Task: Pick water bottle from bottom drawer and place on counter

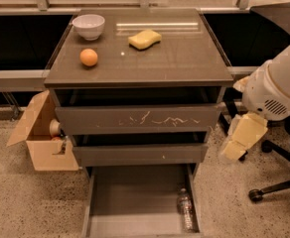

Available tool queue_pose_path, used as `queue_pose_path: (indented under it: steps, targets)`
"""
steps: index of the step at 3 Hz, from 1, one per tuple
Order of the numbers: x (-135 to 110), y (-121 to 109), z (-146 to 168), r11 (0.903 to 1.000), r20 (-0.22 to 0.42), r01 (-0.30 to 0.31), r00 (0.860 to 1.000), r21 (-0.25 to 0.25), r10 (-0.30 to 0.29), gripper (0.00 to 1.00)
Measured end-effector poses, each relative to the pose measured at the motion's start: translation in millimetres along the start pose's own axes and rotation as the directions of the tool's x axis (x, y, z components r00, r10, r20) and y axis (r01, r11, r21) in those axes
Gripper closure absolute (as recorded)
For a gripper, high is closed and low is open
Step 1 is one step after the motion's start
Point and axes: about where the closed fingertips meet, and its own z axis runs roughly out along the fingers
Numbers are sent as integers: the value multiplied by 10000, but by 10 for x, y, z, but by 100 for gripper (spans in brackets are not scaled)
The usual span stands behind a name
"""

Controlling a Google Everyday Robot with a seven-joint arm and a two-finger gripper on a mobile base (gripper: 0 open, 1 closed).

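Nearest me, the water bottle (pixel 185 209) lies in the bottom drawer (pixel 130 198) along its right wall, long axis twelve-to-six. Farther off, right of the middle drawer front (pixel 140 154), hangs my tool (pixel 244 135), wide open. The bottle sits at its seven o'clock.

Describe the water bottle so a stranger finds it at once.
The grey cabinet has its bottom drawer open. The bottle lies along its right wall, clear plastic, the only thing inside. The gripper hangs right of the cabinet.
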Motion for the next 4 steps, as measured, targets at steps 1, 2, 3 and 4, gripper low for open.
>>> queue_pose_path:
  steps: [1,2,3,4]
  targets:
    - [-10,-4,-27,10000,1,20,10000,22,-20,0]
    - [24,-4,104,9997,142,-222,9996,-118,224,0]
    - [153,-13,645,9944,191,-931,9954,-504,941,0]
    - [281,17,1347,9812,-31,-1626,9866,-1038,1631,0]
